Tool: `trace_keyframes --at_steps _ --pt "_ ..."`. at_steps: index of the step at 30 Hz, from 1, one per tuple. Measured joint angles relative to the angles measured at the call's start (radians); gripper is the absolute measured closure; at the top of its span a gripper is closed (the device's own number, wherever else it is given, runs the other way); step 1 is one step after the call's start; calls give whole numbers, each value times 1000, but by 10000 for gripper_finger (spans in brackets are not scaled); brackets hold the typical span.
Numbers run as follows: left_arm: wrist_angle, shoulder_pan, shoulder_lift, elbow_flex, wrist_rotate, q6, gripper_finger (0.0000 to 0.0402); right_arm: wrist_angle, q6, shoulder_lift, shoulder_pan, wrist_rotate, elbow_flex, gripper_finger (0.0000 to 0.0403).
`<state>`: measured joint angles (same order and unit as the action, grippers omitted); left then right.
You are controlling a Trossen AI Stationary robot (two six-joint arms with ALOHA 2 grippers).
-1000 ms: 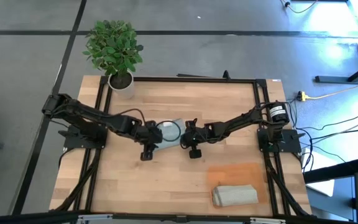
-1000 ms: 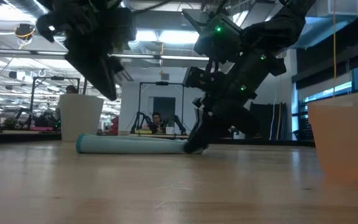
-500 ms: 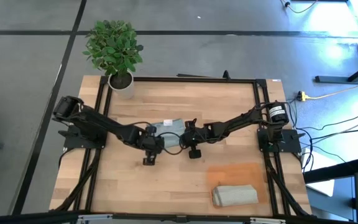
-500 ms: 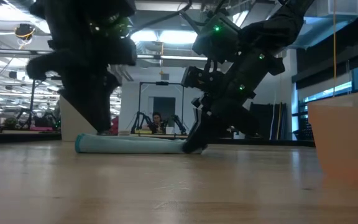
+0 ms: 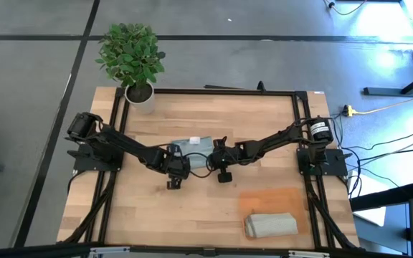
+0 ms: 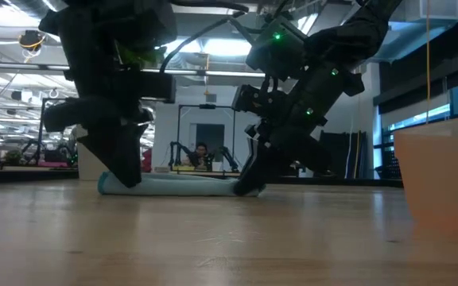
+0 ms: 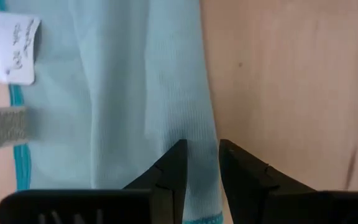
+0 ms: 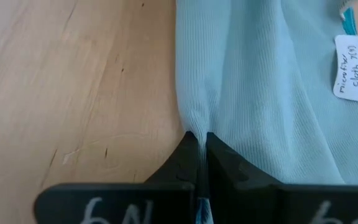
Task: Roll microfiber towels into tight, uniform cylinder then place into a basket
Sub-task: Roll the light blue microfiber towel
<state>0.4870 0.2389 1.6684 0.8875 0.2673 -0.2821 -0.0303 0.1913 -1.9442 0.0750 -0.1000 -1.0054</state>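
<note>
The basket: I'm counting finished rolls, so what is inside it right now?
One rolled grey-beige towel lies in the basket, at its near end; the rest shows bare orange-brown floor. Whatever is under that roll is hidden. The blue towel is on the table, between both grippers.

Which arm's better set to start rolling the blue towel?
Probably right: its tool is already shut on the blue towel's edge. The left tool is open, fingers straddling the towel's near edge but not gripping, so it must close first.
</note>
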Motion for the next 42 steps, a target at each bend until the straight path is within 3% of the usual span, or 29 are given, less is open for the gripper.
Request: trace_keyframes --at_steps 14,19,21,34,42 --pt "54 -3 73 4 44 -27 317 0 -1 1 0 1 -1 389" --pt "58 -4 80 5 28 -13 371 4 -3 2 -1 33 -1 389" --pt "59 -12 73 5 -3 -33 392 7 -19 5 -1 66 -1 389" --pt "73 -72 -70 -4 -372 -41 401 44 -218 36 -48 384 -11 392" --pt "84 -131 -100 -3 -447 -87 401 149 -387 47 -131 563 -75 392"
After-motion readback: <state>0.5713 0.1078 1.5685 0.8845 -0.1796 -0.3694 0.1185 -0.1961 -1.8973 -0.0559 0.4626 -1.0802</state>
